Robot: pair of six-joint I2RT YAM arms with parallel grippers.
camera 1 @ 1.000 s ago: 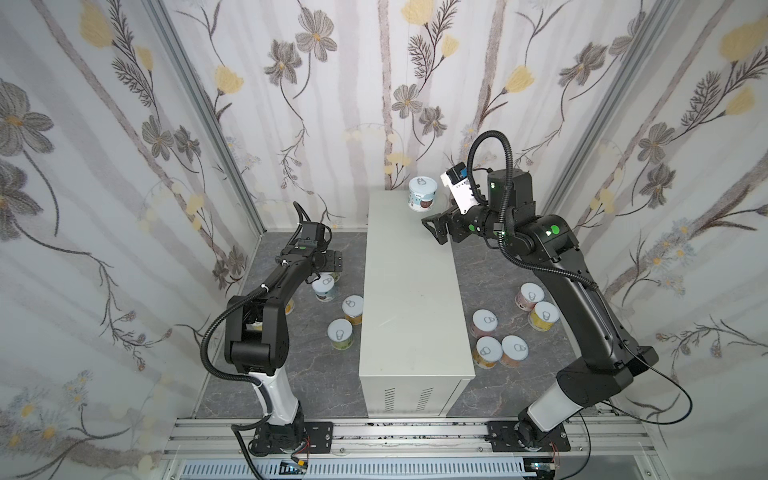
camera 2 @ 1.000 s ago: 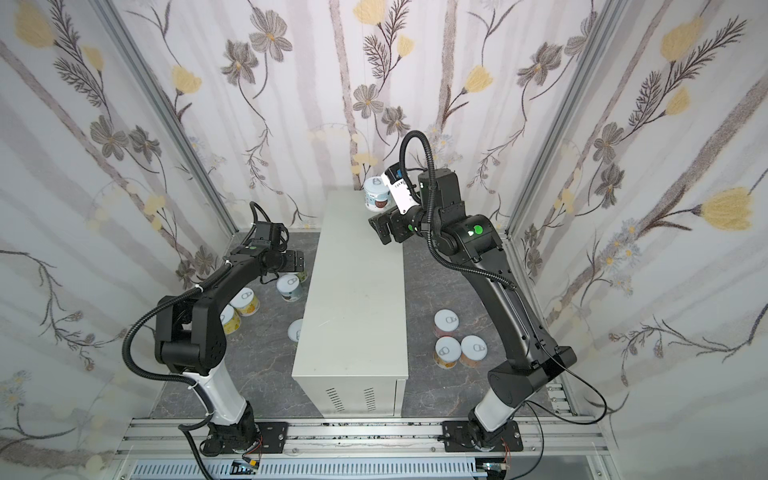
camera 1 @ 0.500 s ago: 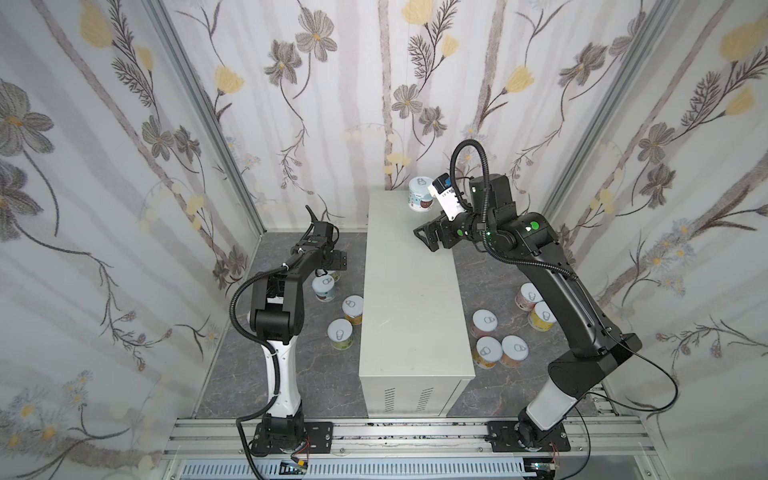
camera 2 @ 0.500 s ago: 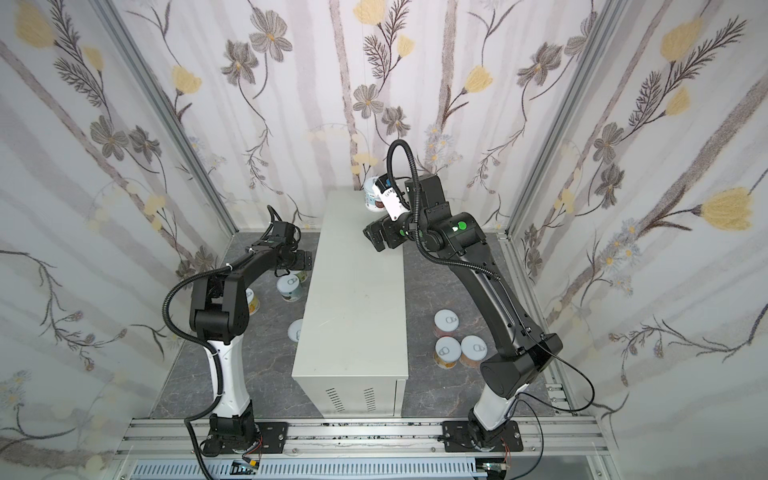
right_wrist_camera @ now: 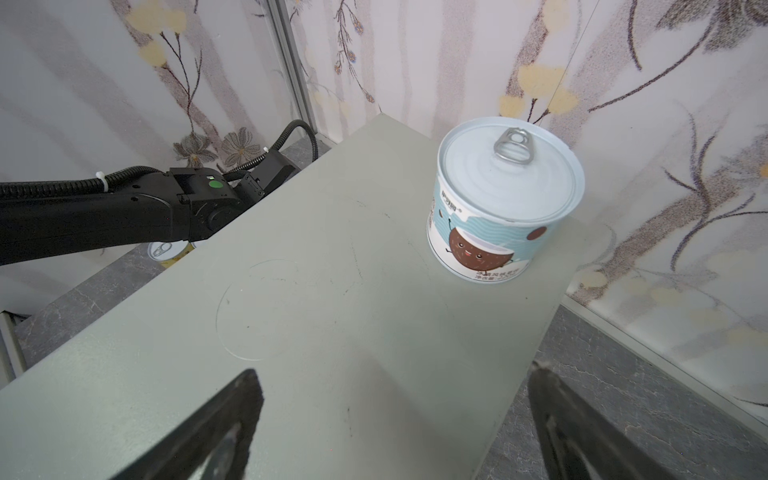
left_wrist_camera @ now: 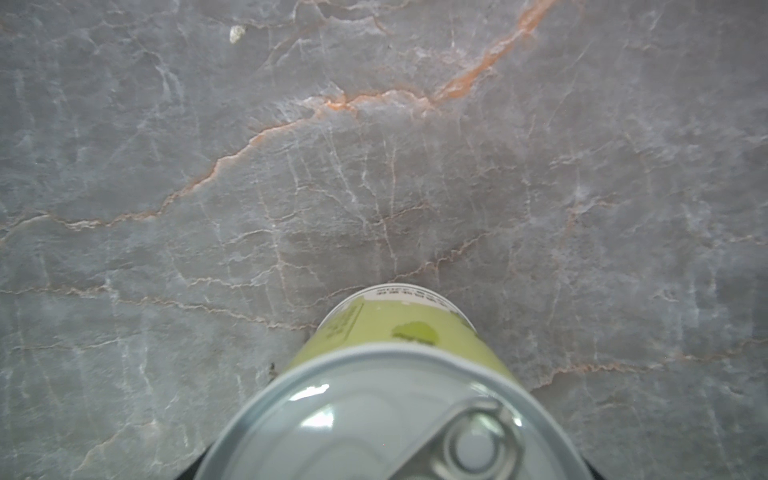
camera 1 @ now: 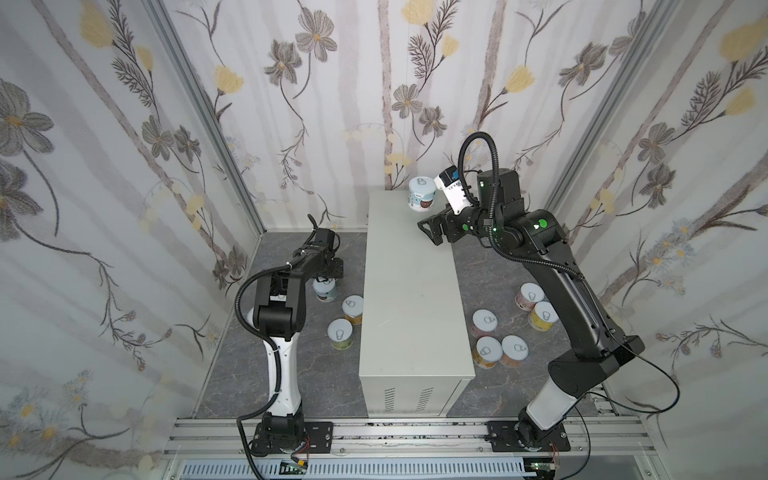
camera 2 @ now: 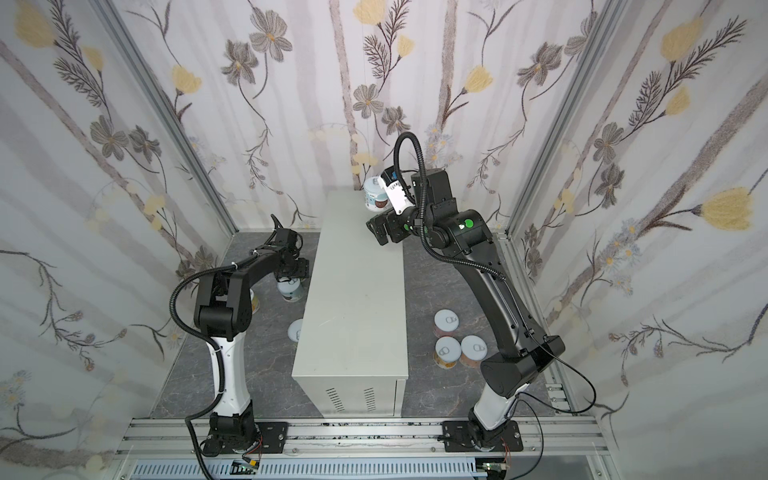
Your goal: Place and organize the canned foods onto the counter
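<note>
**Entry: canned foods, table stocking in progress**

- Blue coconut can (camera 1: pixel 422 194): standing upright on the table (camera 1: pixel 411 291) at its far right corner, close to two edges and to the back wall (camera 1: pixel 374 124).
- Right gripper (camera 1: pixel 428 233): hanging low over the table, near the blue coconut can but apart from it, jaws gaping wide and carrying nothing.
- Left gripper (camera 1: pixel 328 271): reaching down over the green-labelled can (left_wrist_camera: pixel 399 332) on the floor (camera 1: pixel 478 270), beside the table's left wall. Its fingers are lying outside the wrist view, so open or closed cannot be told.
- Left floor cans (camera 1: pixel 353 308): sitting near the green-labelled one. Right floor cans (camera 1: pixel 485 322): clustering beyond the table's other side.

**Hazards**
- A sideways swing of the right gripper is likely nudging the blue coconut can off its corner.
- An off-centre squeeze is risking a tipped or slipping green-labelled can.
- A slanted lift is risking a knock against the table's wall or top edge, or against neighbouring cans.

**Room**
- The table top is lying bare along nearly its whole length.
- The left floor strip is running narrow, so straight up is looking like the clearest path.
</note>
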